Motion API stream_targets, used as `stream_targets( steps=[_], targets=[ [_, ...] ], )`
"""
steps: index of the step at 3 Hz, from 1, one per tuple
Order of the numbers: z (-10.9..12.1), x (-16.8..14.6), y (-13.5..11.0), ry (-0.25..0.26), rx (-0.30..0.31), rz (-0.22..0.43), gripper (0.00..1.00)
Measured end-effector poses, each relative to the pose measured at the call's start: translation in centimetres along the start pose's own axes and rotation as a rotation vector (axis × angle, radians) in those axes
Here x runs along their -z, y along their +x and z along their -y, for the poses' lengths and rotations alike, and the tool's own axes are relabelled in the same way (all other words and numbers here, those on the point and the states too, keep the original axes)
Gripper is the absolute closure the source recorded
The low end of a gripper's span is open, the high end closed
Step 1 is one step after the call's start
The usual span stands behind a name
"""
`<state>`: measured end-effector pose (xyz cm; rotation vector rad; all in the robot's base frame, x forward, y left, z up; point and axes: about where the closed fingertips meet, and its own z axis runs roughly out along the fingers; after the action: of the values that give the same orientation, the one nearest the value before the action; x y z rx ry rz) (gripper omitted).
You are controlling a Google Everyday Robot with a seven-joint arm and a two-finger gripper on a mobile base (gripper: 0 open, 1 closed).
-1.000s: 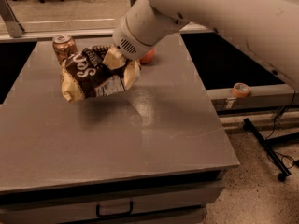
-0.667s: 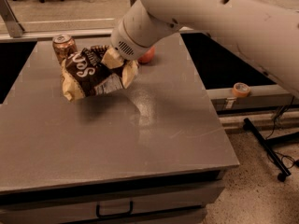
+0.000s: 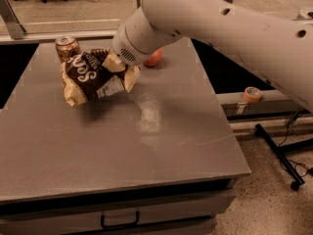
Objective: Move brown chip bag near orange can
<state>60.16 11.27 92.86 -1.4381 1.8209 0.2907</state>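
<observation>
1. Two things are almost as 0.7 s ago: the brown chip bag (image 3: 88, 77) and the gripper (image 3: 122, 71) are at approx. the same place on the table (image 3: 146, 146). Both are maybe a bit more to the left, toward the orange can (image 3: 67, 48). The can itself has not moved.
2. The bag is at the far-left part of the table, just beside the can and in front of it. Its top edge overlaps the can's lower part in the view; whether they touch, I cannot tell.
3. The bag is crumpled and tilted, w/ a dark shadow under it.
4. Containers: the can stands upright w/ the silver top up. The drawer (image 3: 120, 219) under the table is closed, so its content is not visible.
5. Arm: the thick white arm (image 3: 220, 28) comes from the upper right and goes down-left across the far table edge.
6. The gripper is at the bag's right side. Its two pale fingers (image 3: 113, 62) are opening and letting go of the bag's right edge.
7. A red apple (image 3: 154, 58) lies just behind the wrist, partly hidden.
</observation>
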Motion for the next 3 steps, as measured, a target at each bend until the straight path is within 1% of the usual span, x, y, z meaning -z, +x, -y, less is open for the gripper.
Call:
stream_targets(
  steps=[1, 2, 3],
  targets=[
    [-0.62, -1.14, -0.24, 0.003, 0.020, 0.004, 0.35],
    [-0.86, -1.38, -0.37, 0.015, 0.034, 0.003, 0.13],
    [-1.14, -1.60, -0.25, 0.026, 0.049, -0.012, 0.00]
  ],
)
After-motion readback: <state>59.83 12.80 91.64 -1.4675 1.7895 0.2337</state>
